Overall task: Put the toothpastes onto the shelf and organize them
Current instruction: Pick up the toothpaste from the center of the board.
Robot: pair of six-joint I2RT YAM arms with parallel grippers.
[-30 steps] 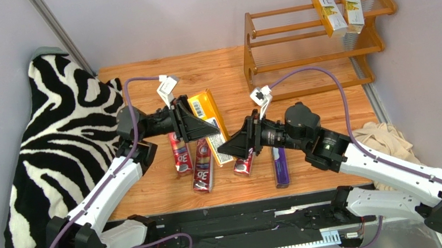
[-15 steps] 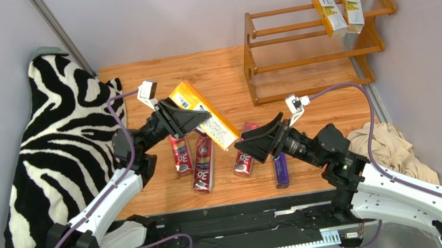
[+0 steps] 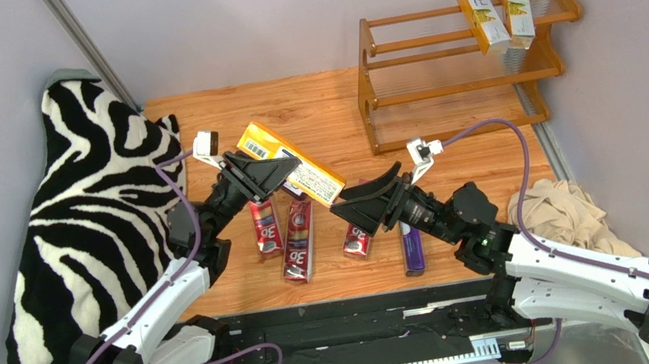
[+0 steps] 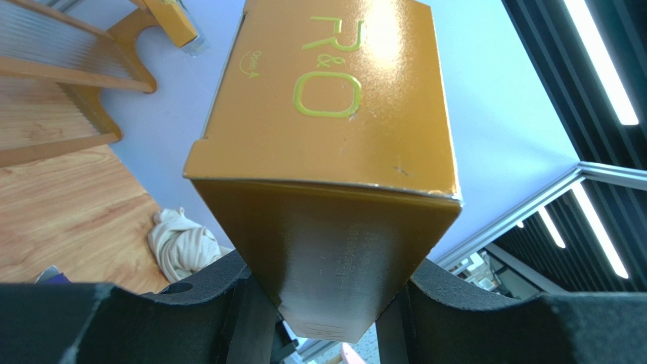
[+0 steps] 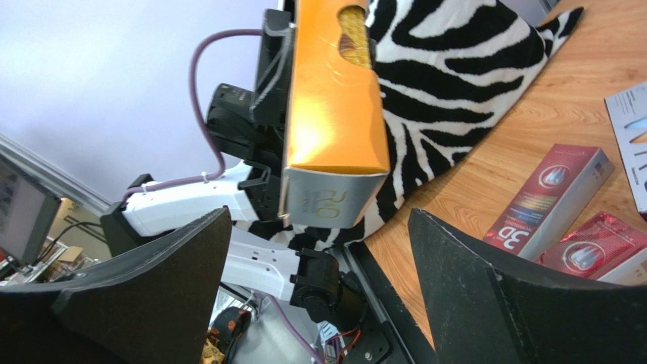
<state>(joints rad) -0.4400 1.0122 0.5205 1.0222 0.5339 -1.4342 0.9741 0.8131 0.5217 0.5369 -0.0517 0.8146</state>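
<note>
My left gripper [image 3: 270, 168] is shut on one end of an orange-yellow toothpaste carton [image 3: 299, 168] and holds it tilted above the table. It fills the left wrist view [image 4: 326, 152] between the pads [image 4: 235, 311]. My right gripper [image 3: 363, 197] is open and empty just right of that carton. In the right wrist view the carton's free end [image 5: 334, 114] hangs beyond my open gripper [image 5: 319, 246]. Three red cartons [image 3: 264, 228] [image 3: 297, 240] [image 3: 357, 238] and a purple one [image 3: 412, 248] lie on the table. The wooden shelf [image 3: 441, 87] stands far right with two white-and-yellow cartons [image 3: 482, 17] [image 3: 517, 8] on top.
A zebra-print cushion [image 3: 85, 220] lies along the left side. A beige cloth [image 3: 563, 212] sits at the right edge below the shelf. A pale carton [image 5: 630, 140] shows at the right edge of the right wrist view.
My left gripper has turned the orange-yellow carton and moved it slightly up and to the left. My right arm drew back to the right, then edged towards the carton again.
</note>
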